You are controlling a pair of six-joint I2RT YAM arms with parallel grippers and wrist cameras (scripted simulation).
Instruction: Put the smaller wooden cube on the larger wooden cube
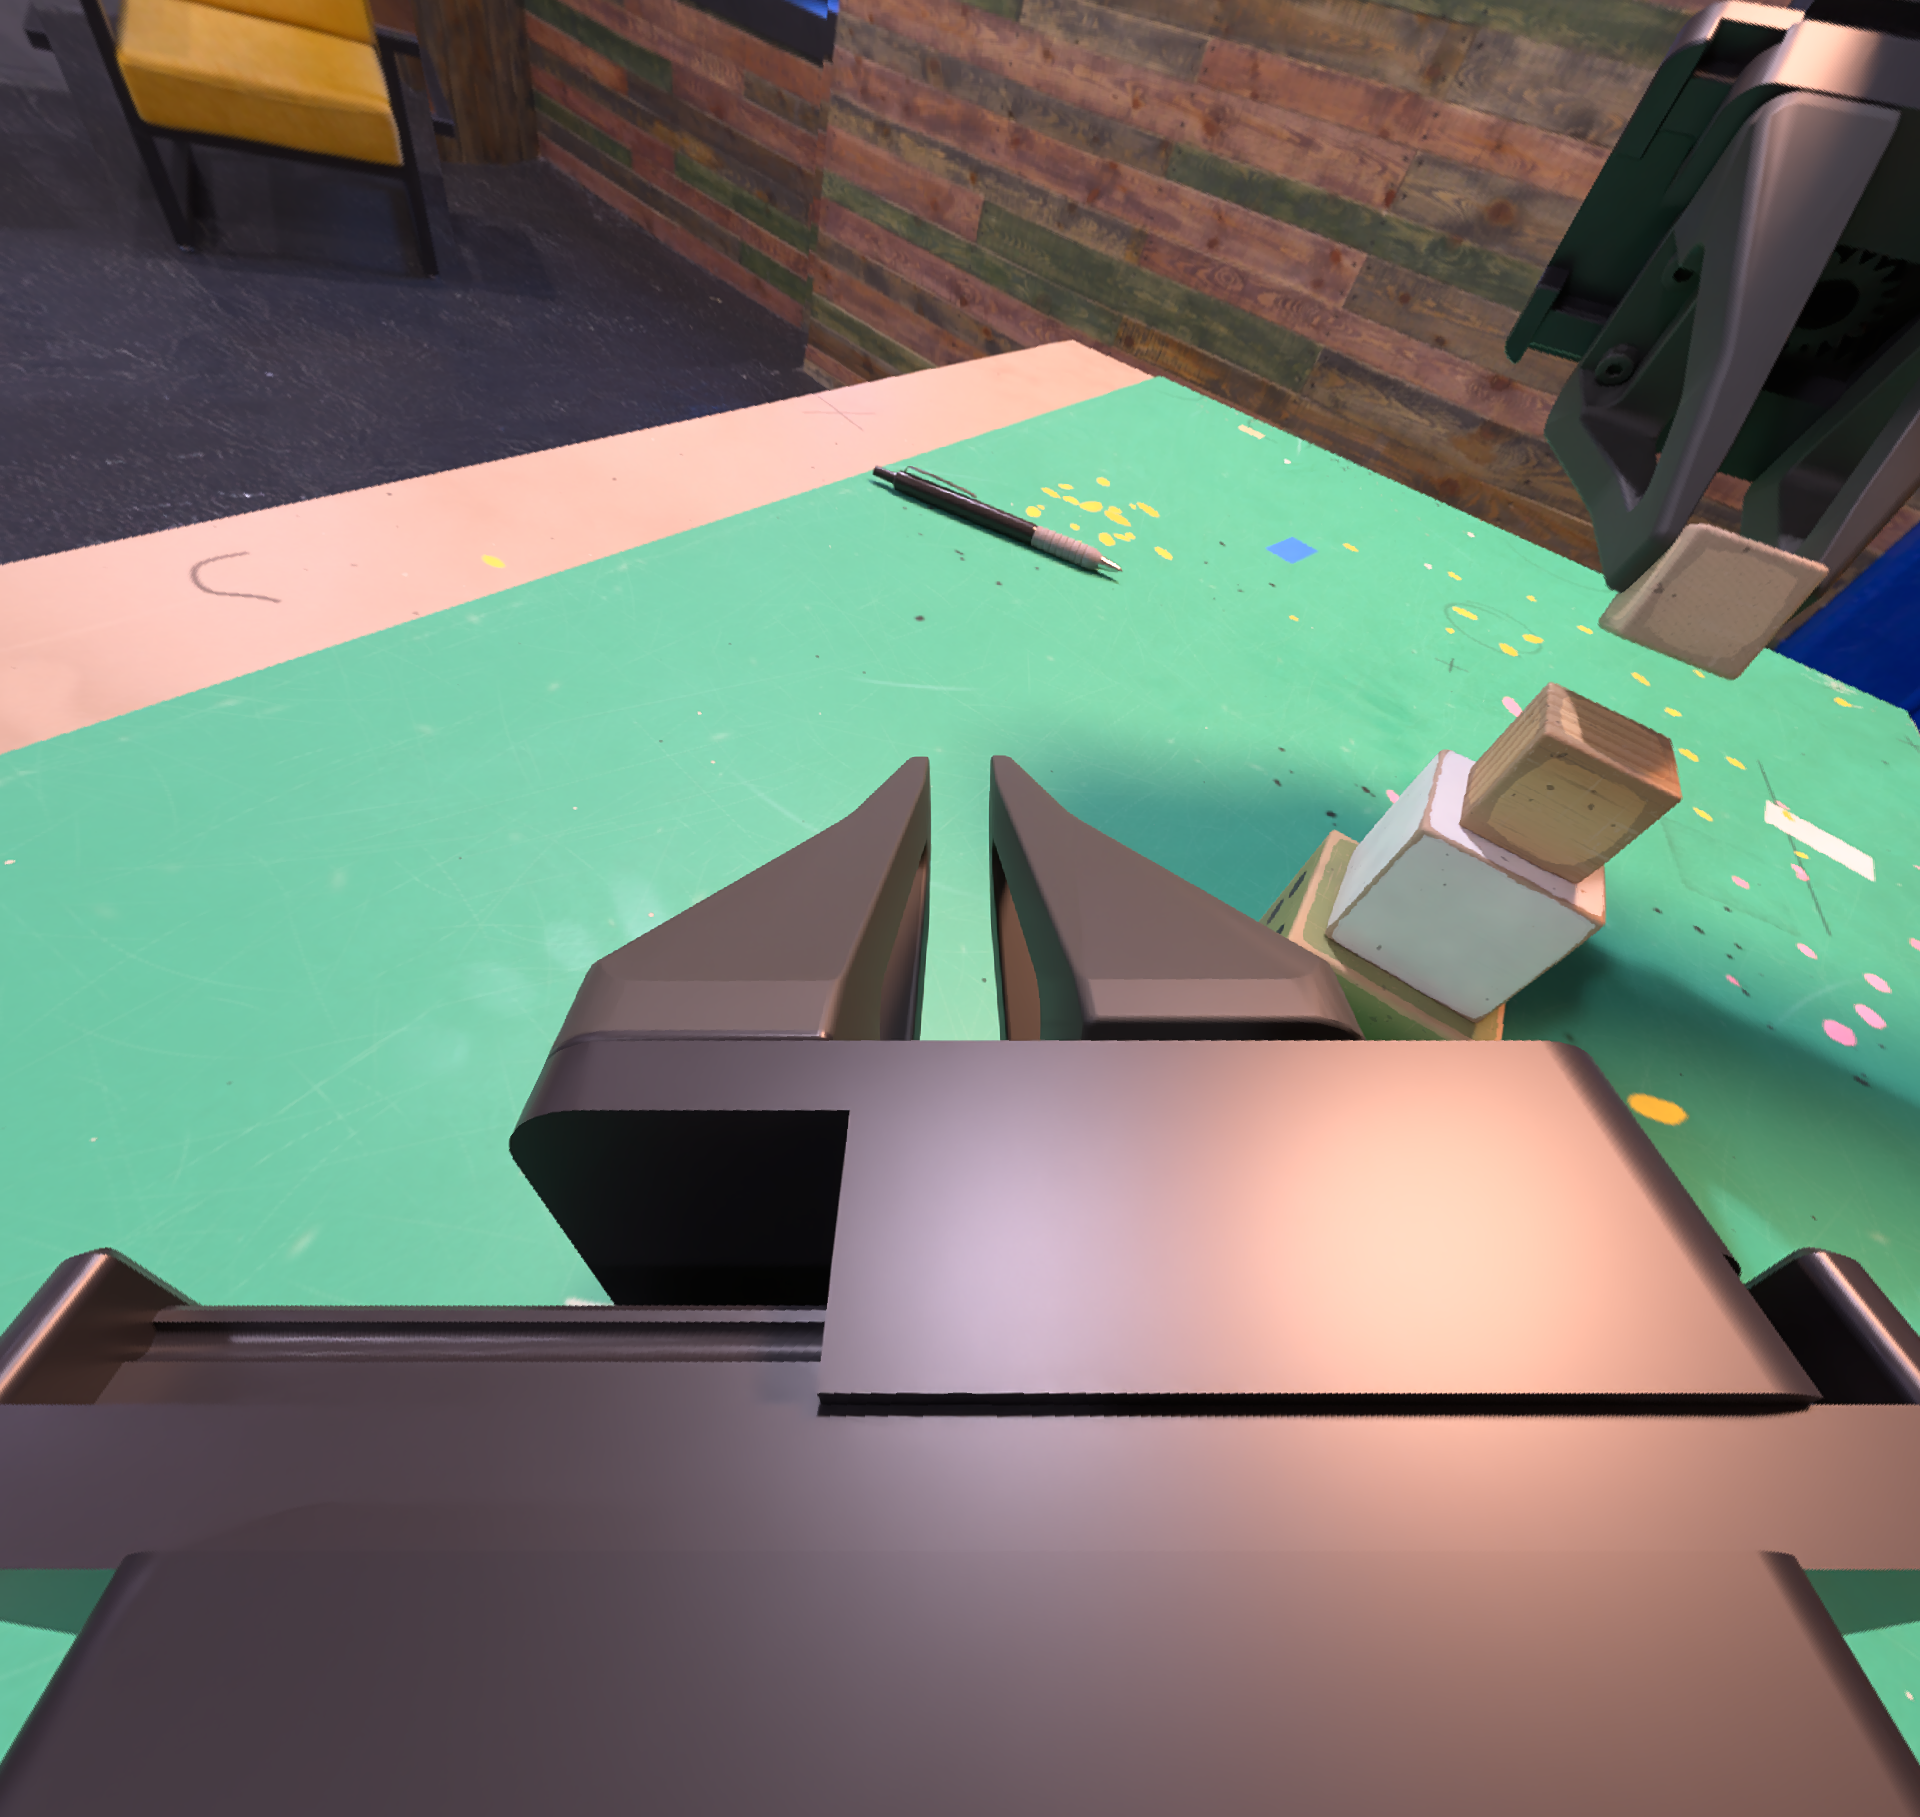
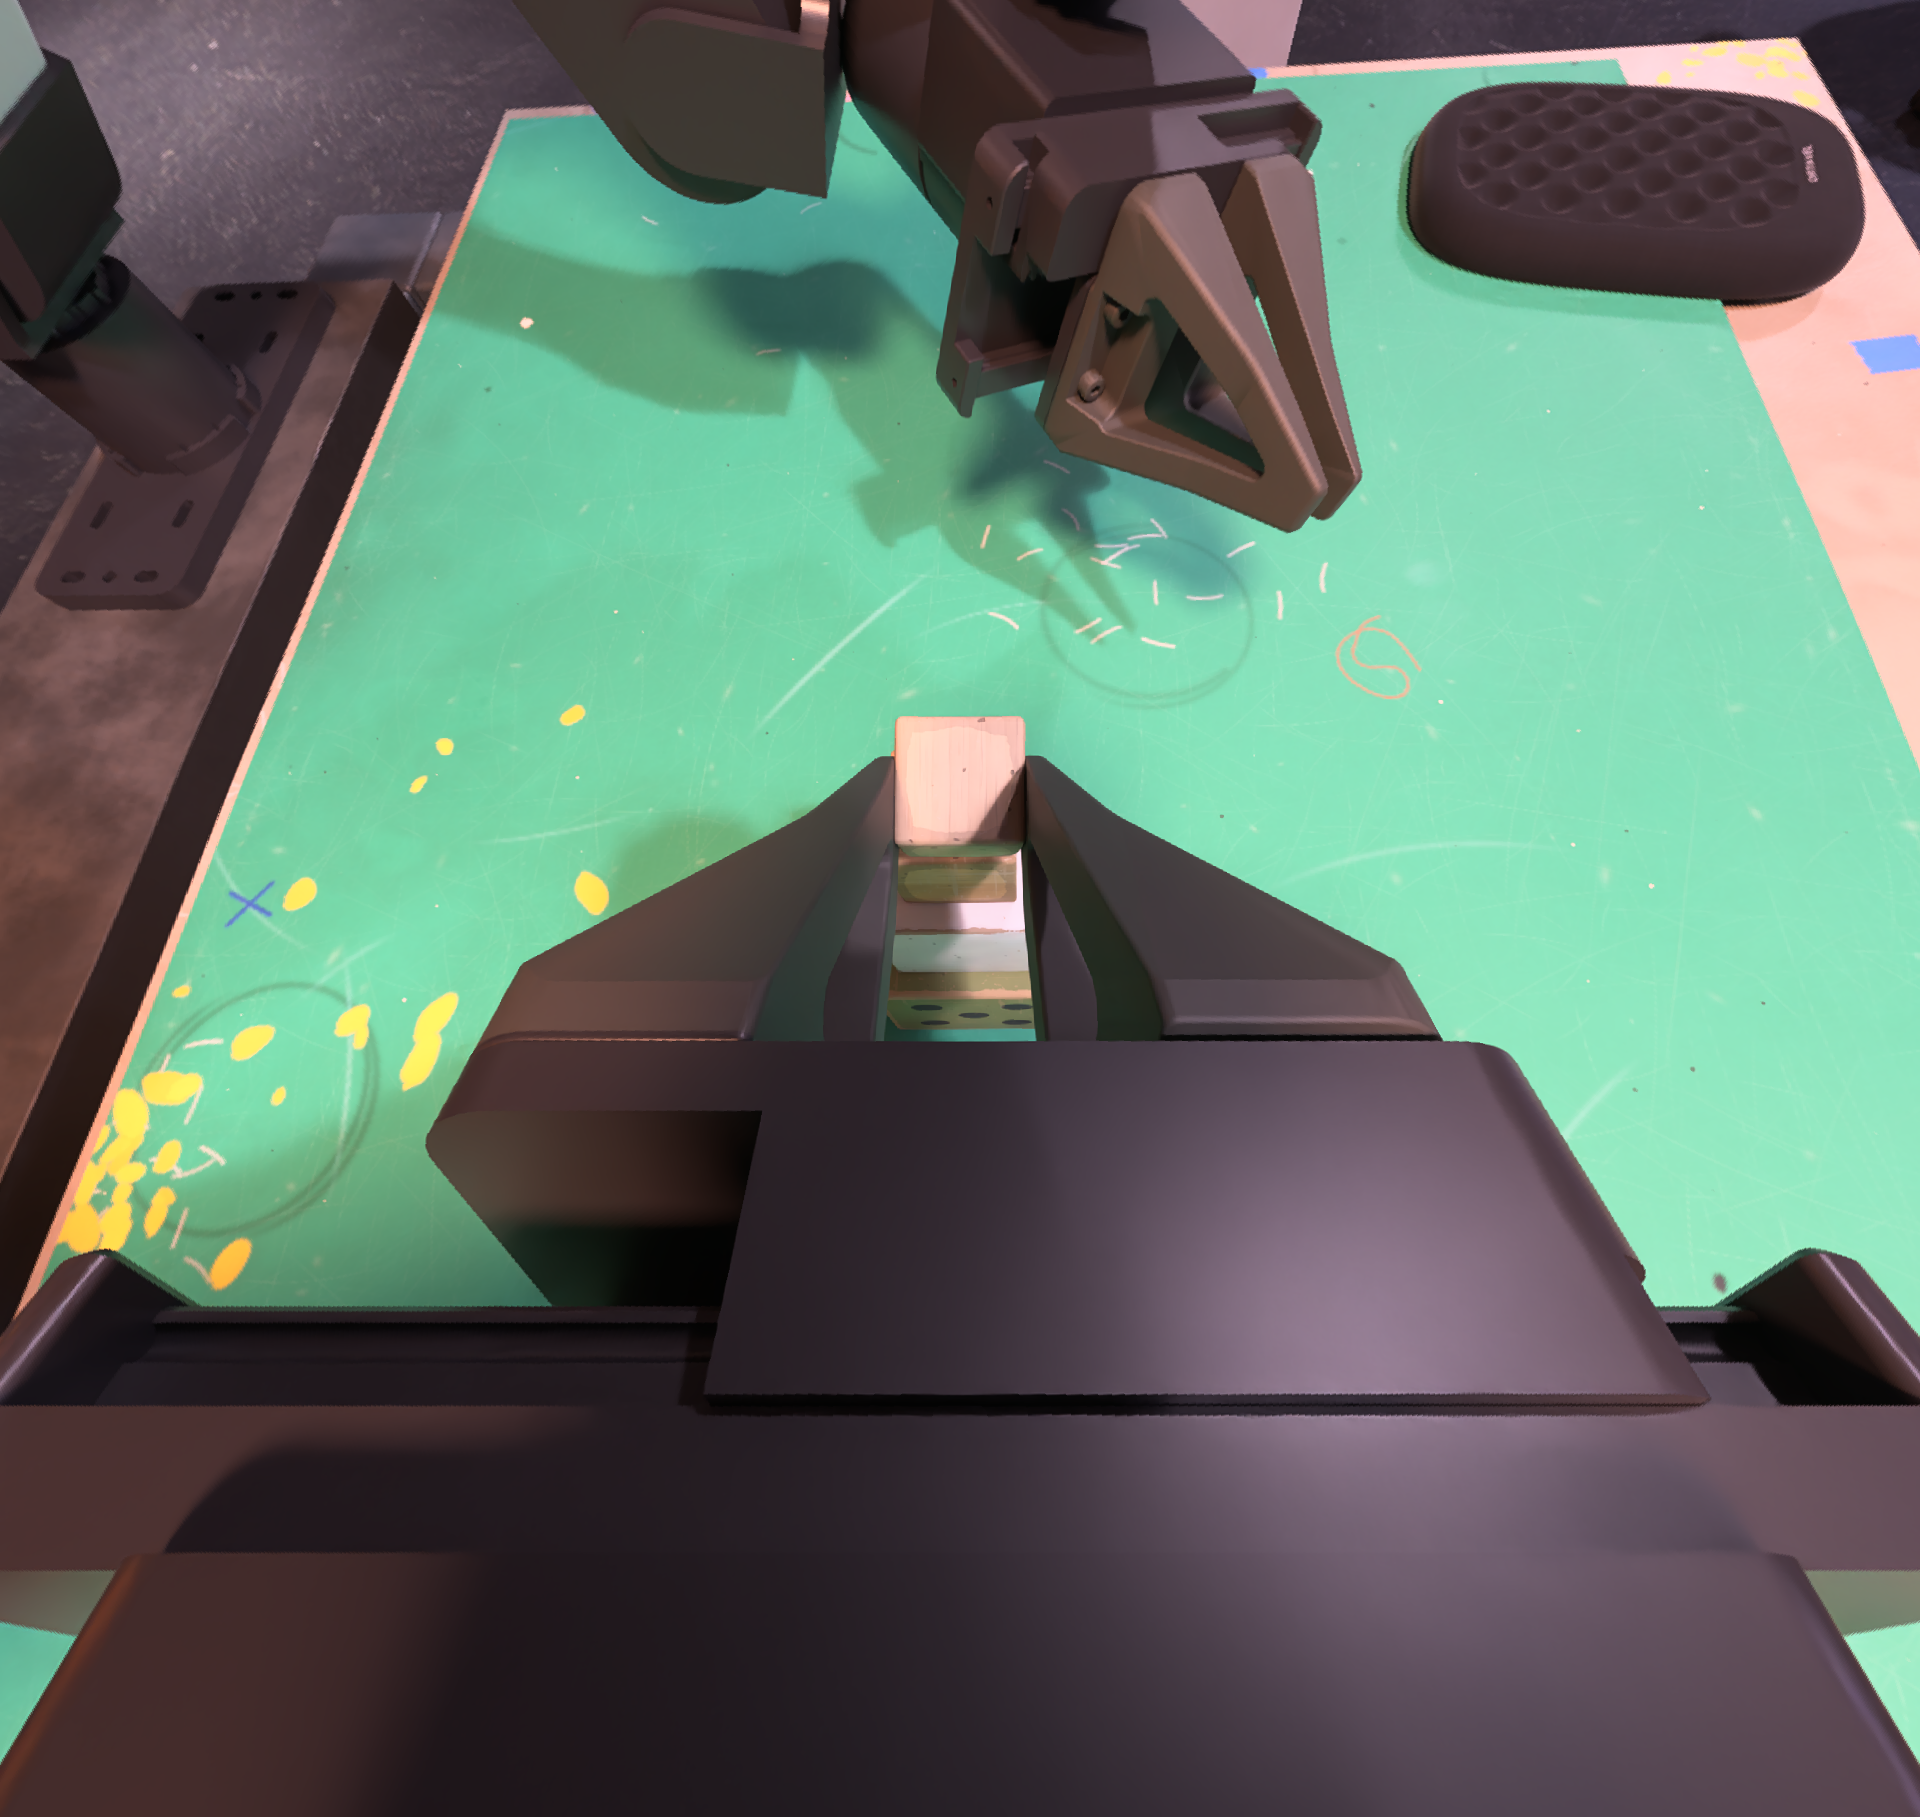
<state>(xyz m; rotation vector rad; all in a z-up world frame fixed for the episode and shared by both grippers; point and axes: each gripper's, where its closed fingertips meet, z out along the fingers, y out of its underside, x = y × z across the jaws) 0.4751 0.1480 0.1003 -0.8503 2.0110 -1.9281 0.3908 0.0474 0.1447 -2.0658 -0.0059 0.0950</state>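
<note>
- The right claw (image 2: 960,780) pinches a pale cube (image 2: 958,775) between its fingertips; its own view shows the cube filling the gap, both fingers against its sides.
- From the left wrist view the same right claw (image 1: 1714,562) hangs at the upper right with the pale cube (image 1: 1714,598) at its tips, held in the air, above and slightly beyond the stack, not touching it.
- The stack shows best in the left wrist view: a brown cube (image 1: 1569,796) sits tilted on a white cube (image 1: 1455,894), which rests on a green block (image 1: 1382,988) lying on the mat (image 1: 520,884).
- In the right wrist view only slivers of that stack appear between the fingers, below the held cube: a white band (image 2: 961,952) and a green strip with dark dots (image 2: 961,1014); the brown cube shows as a tan-brown band above the white one.
- The left claw (image 1: 960,780) is pressed nearly together with only a thin slit and nothing in it, hovering over bare mat left of the stack.
- The right wrist view shows that left claw (image 2: 1320,489) from outside, tips together, above scribbled marks on the mat (image 2: 1558,832).
- Only the left wrist view shows a pen (image 1: 997,520) lying far off on the mat, a yellow chair (image 1: 249,53) and a plank wall (image 1: 1143,157).
- Only the right wrist view shows a black pad (image 2: 1631,193) at the far corner and an arm base (image 2: 135,417) off the mat's edge.
</note>
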